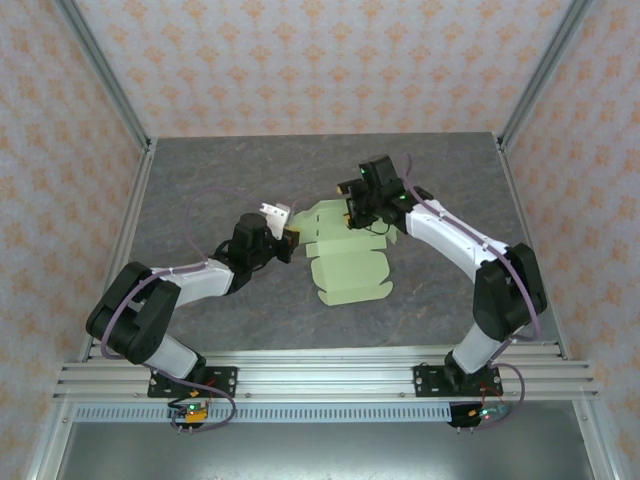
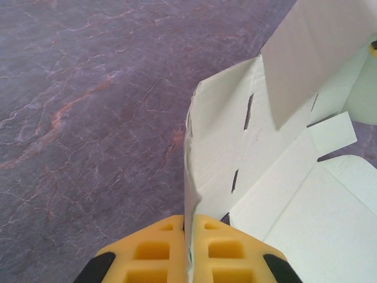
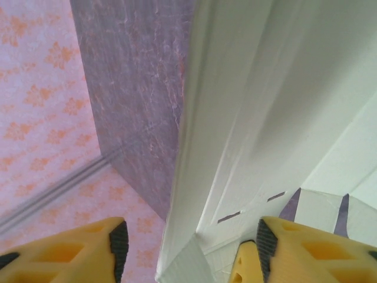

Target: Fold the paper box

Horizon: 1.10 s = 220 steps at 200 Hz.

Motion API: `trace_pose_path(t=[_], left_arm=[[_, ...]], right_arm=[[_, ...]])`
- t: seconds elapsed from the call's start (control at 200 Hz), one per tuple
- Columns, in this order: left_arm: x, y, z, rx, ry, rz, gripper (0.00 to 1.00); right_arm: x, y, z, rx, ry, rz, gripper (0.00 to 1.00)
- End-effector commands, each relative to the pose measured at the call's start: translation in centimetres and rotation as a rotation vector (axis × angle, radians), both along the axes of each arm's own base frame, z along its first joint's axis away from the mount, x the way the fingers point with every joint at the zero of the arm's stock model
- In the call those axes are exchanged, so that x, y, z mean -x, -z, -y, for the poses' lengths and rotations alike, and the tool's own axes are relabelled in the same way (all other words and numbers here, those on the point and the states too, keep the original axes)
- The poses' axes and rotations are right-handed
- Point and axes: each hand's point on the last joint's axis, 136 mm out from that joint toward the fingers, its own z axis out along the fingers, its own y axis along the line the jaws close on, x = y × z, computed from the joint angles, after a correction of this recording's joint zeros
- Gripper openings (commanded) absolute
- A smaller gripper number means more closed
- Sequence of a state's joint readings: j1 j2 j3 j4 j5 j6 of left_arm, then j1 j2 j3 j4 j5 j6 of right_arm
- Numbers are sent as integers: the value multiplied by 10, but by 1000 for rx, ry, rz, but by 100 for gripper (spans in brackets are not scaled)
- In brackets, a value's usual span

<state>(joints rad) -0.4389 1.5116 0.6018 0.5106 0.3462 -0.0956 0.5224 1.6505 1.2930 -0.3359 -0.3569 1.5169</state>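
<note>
Overhead, grey marbled table (image 1: 200, 180) between patterned walls (image 1: 320, 60) — left hand (image 2: 188, 230) pinches the paper box (image 1: 345, 270), right hand (image 3: 189, 227) spread.

Two robot arms, left arm (image 1: 195, 280) and right arm (image 1: 450, 240), white shells with black joints, thin purple cables (image 1: 193, 235) looping along them, black bases (image 1: 200, 380) with tiny green lights (image 1: 190, 408), left gripper (image 2: 188, 227) and right gripper (image 3: 189, 230) with chunky yellow fingers (image 2: 150, 253), square hollows, black edges

Bare table (image 1: 330, 325) on the near side of the paper box (image 1: 350, 270) (walls (image 1: 320, 60) well back)
</note>
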Motion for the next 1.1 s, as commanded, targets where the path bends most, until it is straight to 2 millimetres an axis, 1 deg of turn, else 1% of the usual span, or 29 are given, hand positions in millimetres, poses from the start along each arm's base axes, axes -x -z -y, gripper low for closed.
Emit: trace_pose_path(t=[0.0, 0.05, 0.185, 0.2, 0.255, 0.3, 0.35, 0.4, 0.486, 0.521, 0.596, 0.636, 0.681, 0.711, 0.746, 0.816, 0.951, 1.031, 1.096], left_arm=[[-9, -18, -1, 5, -28, 95, 0], [-10, -17, 0, 12, -28, 90, 0], [-12, -16, 2, 23, -33, 88, 0], [-12, -16, 1, 22, -35, 86, 0], [-13, -13, 2, 20, -36, 73, 0], [-13, -12, 4, 28, -28, 65, 0], [-13, -10, 5, 31, -26, 59, 4], [-13, -8, 4, 33, -34, 49, 11], [-10, -6, 1, 33, -43, 44, 23], [-8, -6, 0, 33, -43, 44, 27], [-4, -5, -1, 22, -31, 36, 31], [0, -6, 0, 18, -17, 35, 36], [4, -9, -1, 24, -11, 42, 44], [7, -11, -3, 31, -13, 46, 49], [10, -13, -4, 38, -18, 50, 53], [15, -16, -11, 40, -36, 53, 57], [23, -17, -28, 9, -91, 64, 59], [24, -16, -37, 10, -114, 64, 59], [26, -15, -41, 12, -120, 72, 59]], right_arm=[[-10, 4, 2, -3, 53, -18, 38], [-11, 8, -1, -14, 45, -21, 32], [-16, 15, -8, -62, 43, -13, 32], [-17, 16, -8, -65, 44, -14, 30], [-18, 16, -8, -68, 47, -6, 19], [-18, 15, -6, -59, 50, 5, 13], [-18, 14, -3, -45, 59, 18, 6], [-19, 14, -1, -36, 59, 31, 3], [-23, 13, -3, -41, 26, 81, 2], [-25, 12, -5, -56, 15, 108, 2], [-31, 9, -10, -116, -6, 175, 3], [-34, 7, -12, -147, -13, 222, 2], [-36, 8, -13, -175, -19, 264, 2], [-38, 3, -14, -191, -26, 305, 3], [-38, 0, -15, -199, -42, 347, 3], [-36, -1, -16, -172, -88, 395, 3], [-28, -5, -11, -115, -141, 474, 8], [-23, -9, -16, -125, -191, 522, 9], [-19, -6, -18, -140, -216, 533, 9]])
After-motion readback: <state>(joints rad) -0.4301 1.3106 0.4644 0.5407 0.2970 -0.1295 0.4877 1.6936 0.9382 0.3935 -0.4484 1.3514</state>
